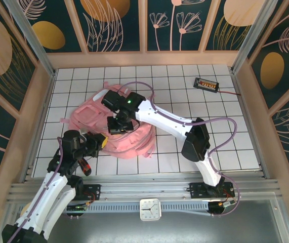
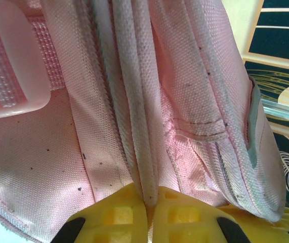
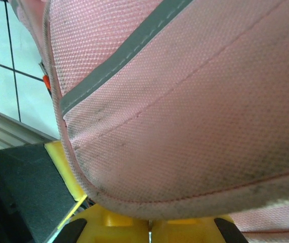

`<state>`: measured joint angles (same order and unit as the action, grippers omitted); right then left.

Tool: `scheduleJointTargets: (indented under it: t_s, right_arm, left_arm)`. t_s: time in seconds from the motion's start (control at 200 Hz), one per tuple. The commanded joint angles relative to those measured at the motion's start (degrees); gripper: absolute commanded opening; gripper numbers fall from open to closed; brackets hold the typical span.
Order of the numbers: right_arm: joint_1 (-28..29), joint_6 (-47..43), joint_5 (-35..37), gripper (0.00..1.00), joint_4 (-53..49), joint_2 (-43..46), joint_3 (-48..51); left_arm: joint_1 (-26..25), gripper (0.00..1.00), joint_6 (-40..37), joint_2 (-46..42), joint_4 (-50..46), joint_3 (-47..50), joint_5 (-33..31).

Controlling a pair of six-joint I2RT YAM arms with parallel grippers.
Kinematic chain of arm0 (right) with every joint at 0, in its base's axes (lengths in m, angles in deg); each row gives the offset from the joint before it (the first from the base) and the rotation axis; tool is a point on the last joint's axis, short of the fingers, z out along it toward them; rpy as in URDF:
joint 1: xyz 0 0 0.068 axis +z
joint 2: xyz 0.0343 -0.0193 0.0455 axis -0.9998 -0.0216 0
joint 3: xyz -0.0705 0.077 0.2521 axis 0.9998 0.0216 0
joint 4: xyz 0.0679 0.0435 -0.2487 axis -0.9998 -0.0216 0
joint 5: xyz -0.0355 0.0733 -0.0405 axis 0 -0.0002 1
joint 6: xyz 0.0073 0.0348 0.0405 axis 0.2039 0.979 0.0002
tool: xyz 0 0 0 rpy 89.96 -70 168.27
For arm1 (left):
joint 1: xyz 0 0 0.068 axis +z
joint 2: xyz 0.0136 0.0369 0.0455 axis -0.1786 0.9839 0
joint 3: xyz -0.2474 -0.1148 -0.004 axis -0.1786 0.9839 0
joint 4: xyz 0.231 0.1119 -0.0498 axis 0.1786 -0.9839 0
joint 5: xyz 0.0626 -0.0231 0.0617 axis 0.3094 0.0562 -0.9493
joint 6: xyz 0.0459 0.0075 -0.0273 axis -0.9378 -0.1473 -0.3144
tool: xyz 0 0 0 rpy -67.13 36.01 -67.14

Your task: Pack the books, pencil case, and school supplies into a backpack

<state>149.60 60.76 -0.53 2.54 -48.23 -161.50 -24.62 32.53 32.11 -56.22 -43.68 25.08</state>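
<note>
While the backpack (image 1: 86, 115) is lying left of centre on the table (image 1: 210, 121), the left gripper (image 2: 149, 205) is clenching its near-side piping (image 2: 134, 101) and the right gripper (image 3: 149, 224) is clamping fabric (image 3: 184, 101) just beyond.

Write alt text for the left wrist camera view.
The left end effector has its yellow fingers shut on a whitish piped seam of the large light-pink fabric backpack, seen close up. A pink plastic buckle on a webbing strap sits upper left; a dark leaf-patterned wall panel shows at right.
</note>
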Motion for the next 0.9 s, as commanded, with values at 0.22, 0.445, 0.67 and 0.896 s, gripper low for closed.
scheduleJointTargets:
  t_s: [0.22,0.445,0.67,0.896]
  right_arm:
    - [-4.6,-12.5,3.2,0.0,-4.8,6.1,7.4]
    - [-10.0,-17.9,3.3,0.0,-2.5,9.8,13.9]
    - [-13.6,-21.0,2.6,0.0,-0.3,12.5,18.4]
    - [-18.1,-22.4,1.3,0.0,3.4,18.5,26.6]
  left_arm:
    - [8.2,0.0,-14.4,2.1,-8.0,-3.6,2.1]
    - [15.0,0.0,-27.3,8.6,-14.4,-9.3,1.9]
    - [18.2,0.0,-28.8,12.7,-12.0,-13.5,-2.9]
    - [18.5,0.0,-29.7,22.4,-6.3,-16.0,-4.1]
